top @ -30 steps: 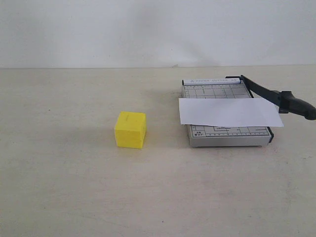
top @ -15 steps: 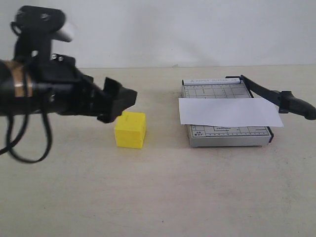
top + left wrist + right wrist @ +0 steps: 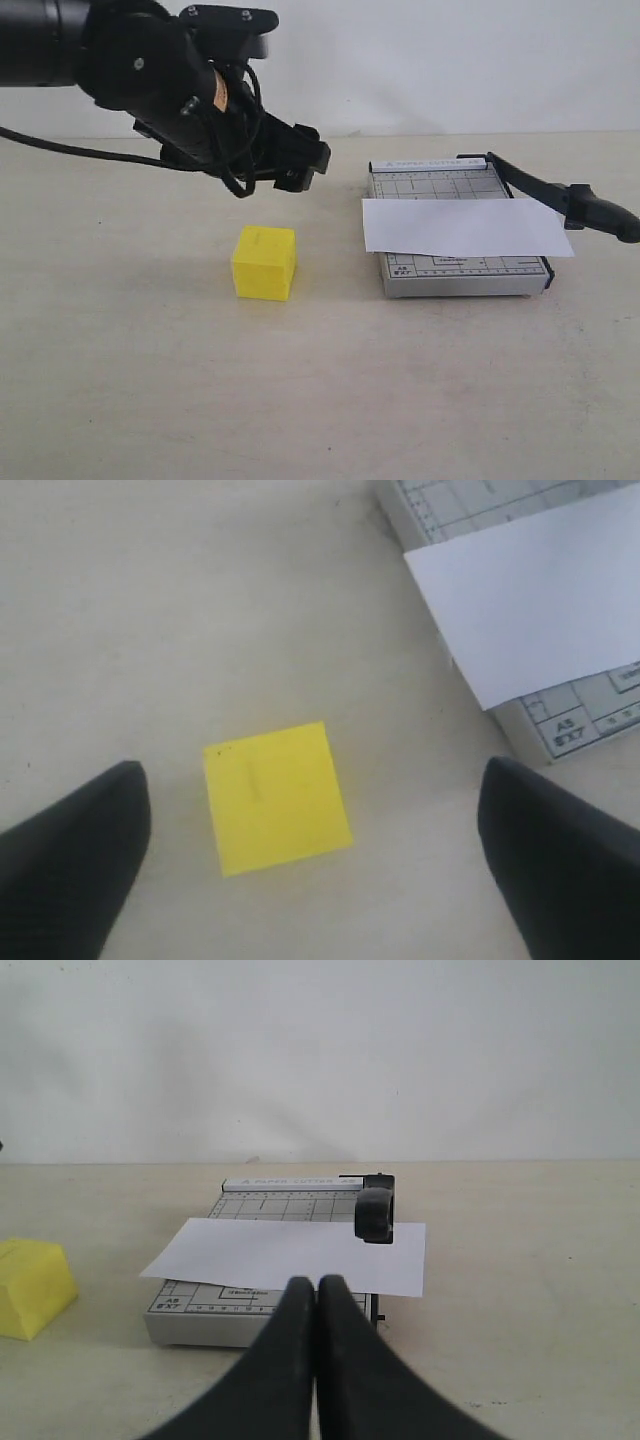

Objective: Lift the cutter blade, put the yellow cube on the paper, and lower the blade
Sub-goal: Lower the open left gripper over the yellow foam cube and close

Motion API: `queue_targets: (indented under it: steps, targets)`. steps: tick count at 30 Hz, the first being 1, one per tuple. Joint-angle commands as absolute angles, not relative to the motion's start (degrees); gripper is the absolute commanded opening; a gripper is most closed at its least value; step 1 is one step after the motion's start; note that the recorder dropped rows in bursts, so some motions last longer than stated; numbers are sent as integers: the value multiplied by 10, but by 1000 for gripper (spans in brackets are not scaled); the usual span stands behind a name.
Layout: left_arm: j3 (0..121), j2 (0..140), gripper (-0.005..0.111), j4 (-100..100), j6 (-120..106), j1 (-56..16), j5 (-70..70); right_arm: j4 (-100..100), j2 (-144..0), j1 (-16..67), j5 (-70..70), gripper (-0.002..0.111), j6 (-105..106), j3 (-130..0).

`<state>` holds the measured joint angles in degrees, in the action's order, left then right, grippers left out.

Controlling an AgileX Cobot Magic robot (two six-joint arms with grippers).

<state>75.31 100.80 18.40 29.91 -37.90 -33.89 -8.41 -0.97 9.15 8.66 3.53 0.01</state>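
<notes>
The yellow cube (image 3: 264,262) sits on the table, left of the grey trimmer base (image 3: 460,275). My left gripper (image 3: 305,165) hovers above and just behind the cube, open and holding nothing. From the left wrist, the cube (image 3: 277,797) lies below, between the two wide-apart fingers (image 3: 70,850). The white paper (image 3: 465,227) lies across the base. The cutter blade (image 3: 540,188) slants along the base's right side, its handle (image 3: 600,212) past the paper's right end. My right gripper (image 3: 318,1285) is shut and empty, low in front of the trimmer, facing the blade's handle (image 3: 376,1215).
A pale wall stands behind the beige table (image 3: 150,400). The left arm's black body and cables (image 3: 130,70) hang over the back left. The paper (image 3: 540,600) overhangs the trimmer base (image 3: 580,715) on the cube's side.
The left arm came in from the left, then rose and moved right to hover over the cube, its jaws opening wide. Cube, paper and blade have not moved.
</notes>
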Motion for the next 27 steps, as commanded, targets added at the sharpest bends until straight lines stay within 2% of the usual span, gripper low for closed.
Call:
queue_targets:
  steps: [1, 9, 27]
  targets:
    - [768, 1040, 84, 166, 322, -370, -357, -82, -7, 92, 82, 0, 35, 0]
    - [768, 1087, 84, 132, 323, -338, -355, -82, -7, 92, 81, 0, 35, 0]
    - [770, 1126, 84, 126, 311, -336, -298, -82, -7, 92, 80, 0, 35, 0]
